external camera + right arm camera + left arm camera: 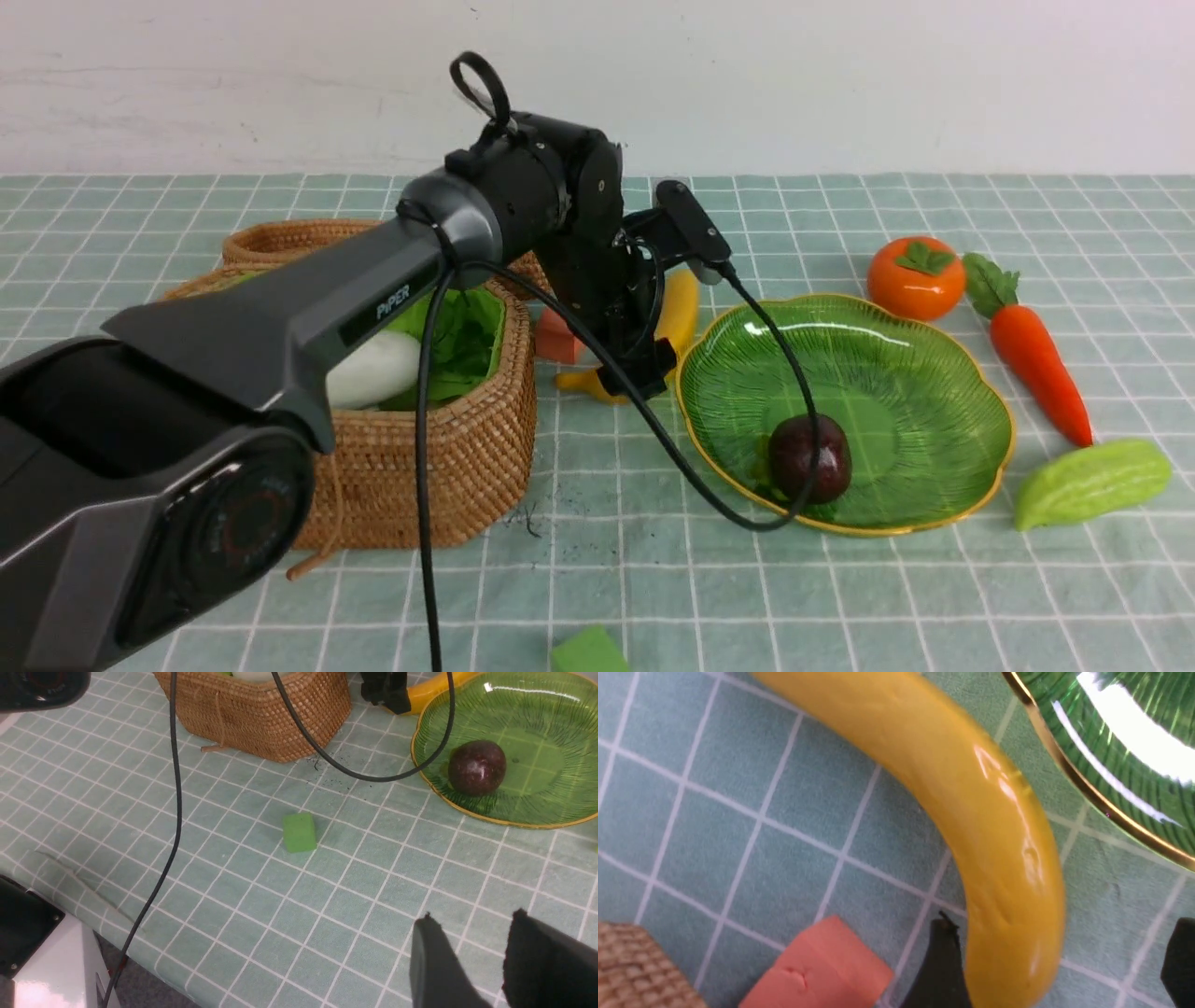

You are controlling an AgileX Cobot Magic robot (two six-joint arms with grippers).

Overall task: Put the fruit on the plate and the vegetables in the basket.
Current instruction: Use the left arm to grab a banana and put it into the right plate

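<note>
The yellow banana [680, 308] [971, 788] lies on the cloth between the basket [448, 448] and the green plate [896, 392] [1125, 765]. My left gripper [635, 373] [1062, 924] stands open over the banana's near end. One finger is close against the banana and the other stands well clear. A dark mangosteen [808, 457] [476, 767] rests on the plate. The white radish [373, 369] lies in the basket. Persimmon [915, 277], carrot [1041, 359] and light green gourd [1092, 481] lie right of the plate. My right gripper [473, 915] hovers open and empty over bare cloth.
A pink cube [558, 338] [817, 970] sits beside the banana, next to the basket. A green cube [588, 651] [299, 832] lies near the front edge. The wicker lid [280, 238] is behind the basket. The left arm's black cable [747, 504] hangs across the plate.
</note>
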